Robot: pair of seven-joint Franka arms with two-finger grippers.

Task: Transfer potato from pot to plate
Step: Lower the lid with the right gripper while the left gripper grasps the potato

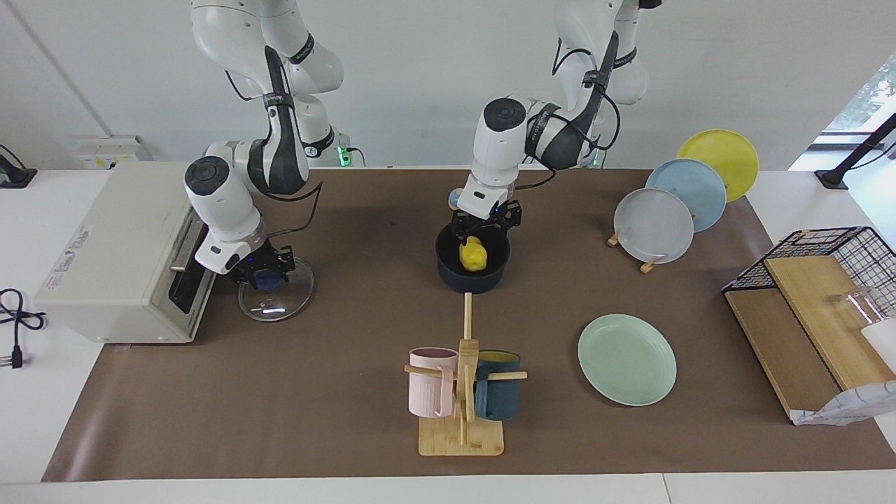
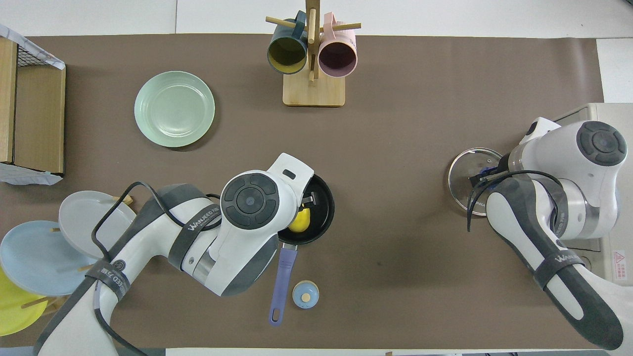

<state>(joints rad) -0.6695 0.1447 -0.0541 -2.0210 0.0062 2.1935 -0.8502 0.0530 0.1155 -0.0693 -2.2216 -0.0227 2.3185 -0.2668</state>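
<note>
Potato (image 1: 473, 254) is lying inside the pot (image 1: 448, 271) near the middle of the desk (image 1: 336, 406). The left jaws are hanging spread just over it, one finger to either side of its upper end, not yet pinching it.

Glossy and lumpy as the potato is looking, it is at risk of squirting out sideways if the jaws are closing too high on its rounded top. Going deeper is bringing the fingertips close to the pot's rim and black floor. A knock there is likely to be shoving the pot, whose handle (image 2: 282, 277) is pointing to six o'clock in the overhead view.

The plate (image 2: 174, 109) is sitting at about ten o'clock from the pot, well apart, so a weak grip is risking a drop onto the bare desk on the way. The mug rack (image 2: 312, 89) at twelve o'clock is standing off that path.

At three o'clock the right jaws are pressed together on the blue knob of the glass lid (image 1: 280, 306), which is appearing to rest on the desk just beside the toaster oven (image 1: 119, 252); that arm is waiting
</note>
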